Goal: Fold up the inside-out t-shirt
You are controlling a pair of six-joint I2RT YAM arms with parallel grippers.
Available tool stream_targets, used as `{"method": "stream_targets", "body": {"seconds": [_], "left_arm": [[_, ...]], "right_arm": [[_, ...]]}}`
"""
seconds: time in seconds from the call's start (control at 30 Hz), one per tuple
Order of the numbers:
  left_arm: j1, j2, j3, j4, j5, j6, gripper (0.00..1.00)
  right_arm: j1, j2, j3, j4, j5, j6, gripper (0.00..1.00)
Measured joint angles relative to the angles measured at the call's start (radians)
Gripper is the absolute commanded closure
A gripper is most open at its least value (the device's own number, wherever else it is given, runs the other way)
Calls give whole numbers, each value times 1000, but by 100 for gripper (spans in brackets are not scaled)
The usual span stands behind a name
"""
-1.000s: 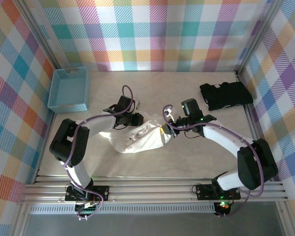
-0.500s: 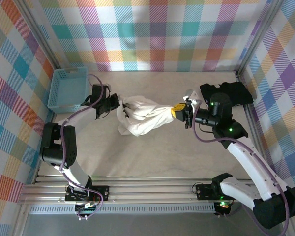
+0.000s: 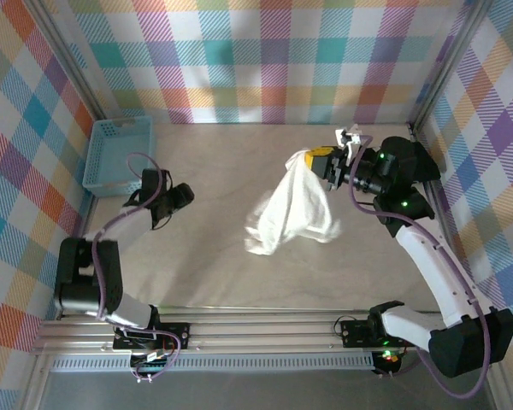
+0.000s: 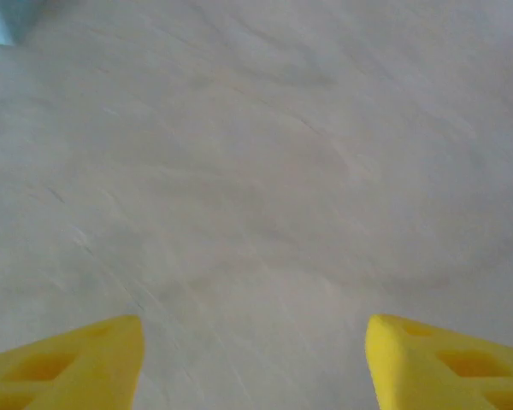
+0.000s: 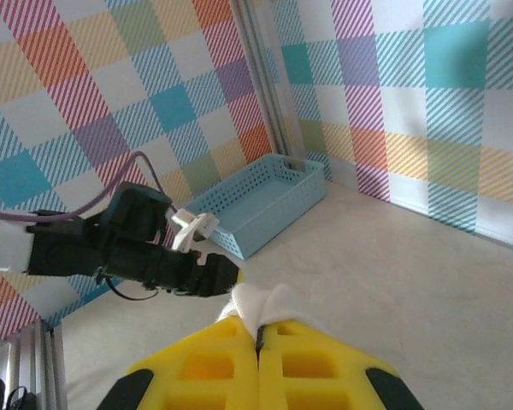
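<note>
The white inside-out t-shirt (image 3: 292, 209) hangs bunched from my right gripper (image 3: 321, 160), its lower end trailing on the table near the middle. In the right wrist view the yellow fingers (image 5: 197, 367) of the right gripper (image 5: 258, 337) are pressed together, with a small fold of the t-shirt (image 5: 261, 303) poking out between them. My left gripper (image 3: 183, 196) is low over the table to the left, well apart from the shirt. In its own view the left gripper (image 4: 255, 359) is open, with bare tabletop between the yellow fingertips (image 4: 77, 363).
A blue basket (image 3: 120, 154) stands at the back left, also seen from the right wrist (image 5: 265, 201). A black folded garment (image 3: 415, 158) lies at the back right, partly under the right arm. Plaid walls and metal posts close in the table.
My left gripper opened, let go of the shirt and drew back to the left. My right gripper carried the shirt up and toward the back right, so the shirt now hangs from it alone.
</note>
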Motion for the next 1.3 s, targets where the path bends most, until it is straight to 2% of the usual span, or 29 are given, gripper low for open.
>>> {"method": "stream_targets", "body": {"seconds": [0.13,0.27,0.37,0.47,0.53,0.63,0.73,0.83,0.93,1.13,1.3], "left_arm": [[-165,-55,-11,61,96,6,17],[-333,76,80,89,165,32,15],[-393,166,133,96,187,32,15],[-388,166,134,74,146,14,15],[-358,132,124,63,98,-4,16],[-277,2,63,56,13,-37,15],[-203,-174,0,25,-109,-53,16],[-190,-315,-43,10,-184,-51,16],[-192,-386,-78,13,-178,-46,16],[-241,-383,-131,7,-108,-37,16],[-316,-317,-111,-38,-19,13,16]], "right_arm": [[0,27,-29,-2,-7,-1,100],[0,60,-37,-16,-11,0,100],[0,98,-7,-15,-30,36,100],[5,169,107,-6,-70,113,100],[34,230,246,-1,-95,153,100],[111,256,391,-2,-129,163,100],[154,198,399,-14,-158,137,100],[140,108,291,-56,-144,76,100],[133,69,151,-157,-100,5,100],[144,114,-229,-294,-28,-40,100],[204,140,-344,-362,-36,-48,100]]}}
